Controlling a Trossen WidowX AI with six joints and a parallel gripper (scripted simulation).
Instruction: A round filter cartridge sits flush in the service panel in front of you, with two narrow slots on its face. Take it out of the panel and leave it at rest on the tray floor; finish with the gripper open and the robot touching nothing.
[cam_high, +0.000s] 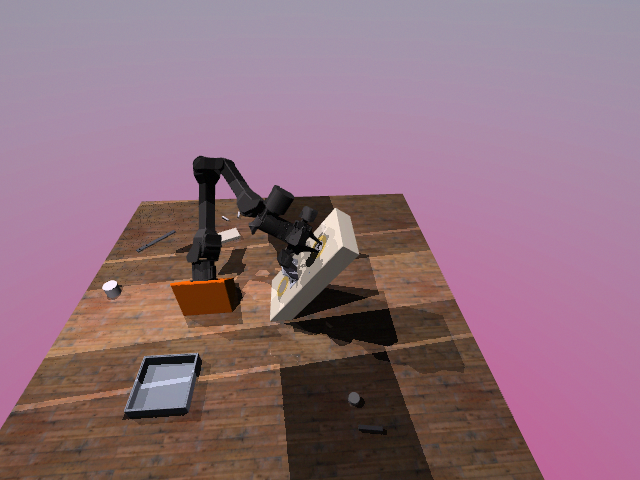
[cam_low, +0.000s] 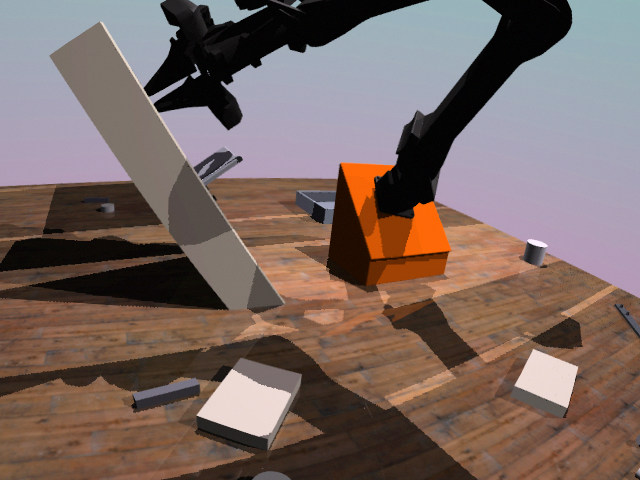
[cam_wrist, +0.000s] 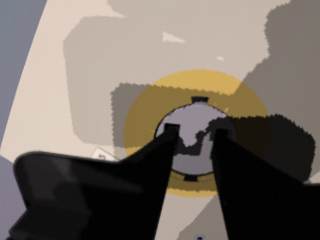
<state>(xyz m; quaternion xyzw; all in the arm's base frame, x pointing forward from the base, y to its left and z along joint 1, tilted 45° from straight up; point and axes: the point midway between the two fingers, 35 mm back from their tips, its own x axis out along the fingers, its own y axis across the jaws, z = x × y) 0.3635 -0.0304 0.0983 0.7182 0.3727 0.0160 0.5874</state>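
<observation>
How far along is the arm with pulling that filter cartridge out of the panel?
Done: the gripper, partly closed and holding nothing, is lined up on the cartridge.
In hand: its fingertips sit at the cartridge face; whether they are in the slots cannot be told.
Left: the cartridge sits inside its yellow ring in the panel. It must be extracted, carried to the tray, released, and the arm withdrawn.

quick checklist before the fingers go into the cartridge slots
1. Cartridge seated in the panel, inside the yellow ring: ok.
2. Gripper partly closed, holding nothing: ok.
3. Fingertips over the cartridge face: ok.
4. Fingertips lined up with the two slots: cannot tell, the fingers cover them.
5. Fingertips touching the face or just short of it: cannot tell; the exterior view shows them at the panel.
6. Tray open and upright, away from the arm: ok.
</observation>
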